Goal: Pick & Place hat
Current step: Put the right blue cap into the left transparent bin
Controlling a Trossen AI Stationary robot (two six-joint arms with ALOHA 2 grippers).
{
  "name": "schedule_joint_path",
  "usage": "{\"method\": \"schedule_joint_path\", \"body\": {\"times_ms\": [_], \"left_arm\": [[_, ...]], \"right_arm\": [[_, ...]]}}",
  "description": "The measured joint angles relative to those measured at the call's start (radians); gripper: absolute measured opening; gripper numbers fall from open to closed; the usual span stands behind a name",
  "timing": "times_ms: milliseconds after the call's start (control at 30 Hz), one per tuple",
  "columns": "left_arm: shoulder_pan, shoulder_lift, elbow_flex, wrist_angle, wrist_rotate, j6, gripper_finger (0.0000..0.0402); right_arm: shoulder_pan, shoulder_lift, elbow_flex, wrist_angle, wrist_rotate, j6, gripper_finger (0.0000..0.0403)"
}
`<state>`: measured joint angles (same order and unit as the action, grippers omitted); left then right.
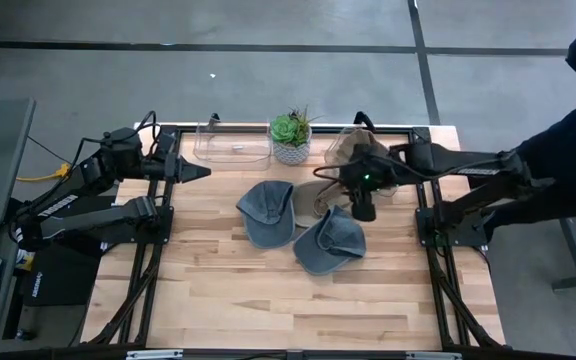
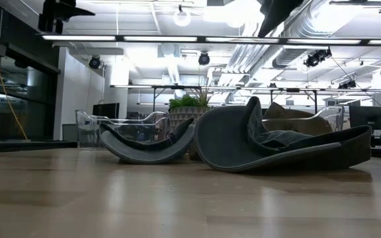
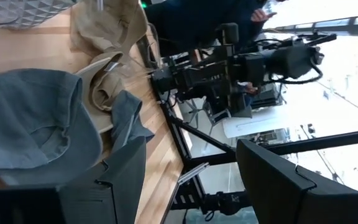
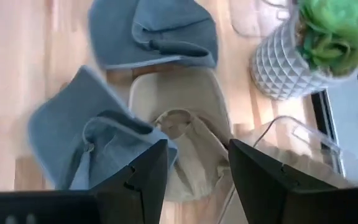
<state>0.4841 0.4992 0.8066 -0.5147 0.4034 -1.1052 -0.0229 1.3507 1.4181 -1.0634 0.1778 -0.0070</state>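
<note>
Three caps lie on the wooden table. One blue cap [image 1: 267, 212] [image 2: 149, 147] is near the middle. A second blue cap [image 1: 330, 243] [image 4: 89, 140] is nearer the right, resting brim-down and crumpled [image 2: 276, 147]. A tan cap [image 1: 316, 198] [image 4: 188, 118] lies between them toward the far edge. My right gripper [image 1: 364, 205] [image 4: 197, 177] hovers open above the tan cap and the second blue cap, clear of both. My left gripper [image 1: 196, 173] [image 3: 191, 180] is open at the table's far left, pointing toward the caps.
A potted succulent [image 1: 291, 138] [image 4: 303, 50] stands at the far edge. Clear plastic bins sit on either side of it [image 1: 232, 143] [image 1: 353, 143]. A person's dark sleeve [image 1: 568, 150] shows beyond the right edge. Bare wood [image 1: 268, 305] fills the near half.
</note>
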Motion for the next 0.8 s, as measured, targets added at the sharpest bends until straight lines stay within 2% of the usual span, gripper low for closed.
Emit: {"method": "schedule_joint_path", "body": {"times_ms": [67, 167, 433, 567, 800], "left_arm": [[0.0, 0.0, 0.0, -0.011, -0.001, 0.001, 0.0232], [0.0, 0.0, 0.0, -0.019, 0.004, 0.001, 0.0232], [0.0, 0.0, 0.0, -0.019, 0.011, 0.005, 0.0232], [0.0, 0.0, 0.0, -0.019, 0.034, 0.007, 0.0232], [0.0, 0.0, 0.0, -0.018, 0.091, 0.009, 0.0232]], "right_arm": [[0.02, 0.02, 0.0, -0.003, 0.015, 0.11, 0.0165], [0.056, 0.056, 0.0, -0.009, 0.003, 0.361, 0.0165], [0.178, 0.158, 0.0, -0.014, -0.146, 0.933, 0.0165], [0.248, 0.209, 0.0, -0.018, -0.184, 1.263, 0.0165], [0.408, 0.227, -0.001, -0.033, -0.04, 1.754, 0.0165]]}}
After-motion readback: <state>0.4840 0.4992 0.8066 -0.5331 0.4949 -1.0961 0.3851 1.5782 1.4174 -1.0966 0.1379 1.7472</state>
